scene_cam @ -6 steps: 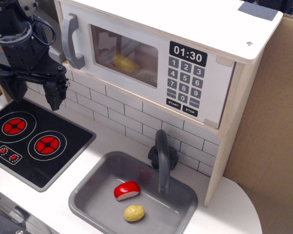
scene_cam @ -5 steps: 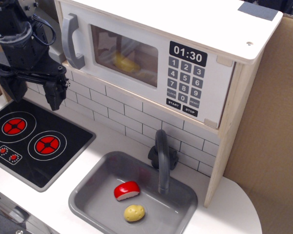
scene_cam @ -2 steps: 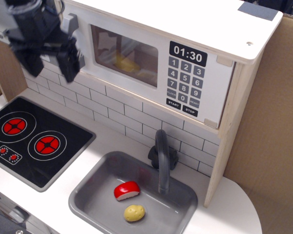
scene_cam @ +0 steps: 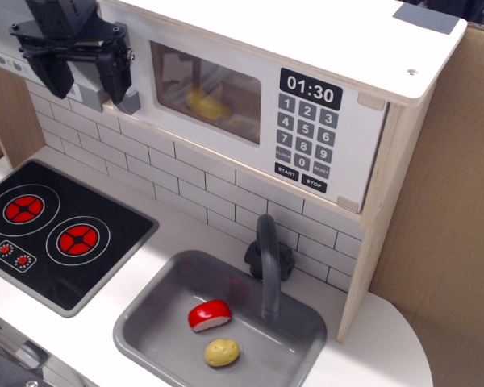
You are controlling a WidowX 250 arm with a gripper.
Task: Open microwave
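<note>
Microwave (scene_cam: 250,89) display "01:30"; keys START, STOP.

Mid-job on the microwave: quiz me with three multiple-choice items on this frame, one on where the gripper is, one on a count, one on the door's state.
1. Where is the gripper?
A. over the sink
B. at the microwave's handle
C. above the hob

2. How many food pieces lie in the sink?
A. one
B. two
C. four

3. What state is the microwave door in?
A. shut
B. wide open
C. removed

Answers: 1 B, its open fingers sit at the door's left edge, in front of the grey handle. 2 B, a red piece and a yellow piece. 3 A, the door lies flush with the keypad panel.
</note>
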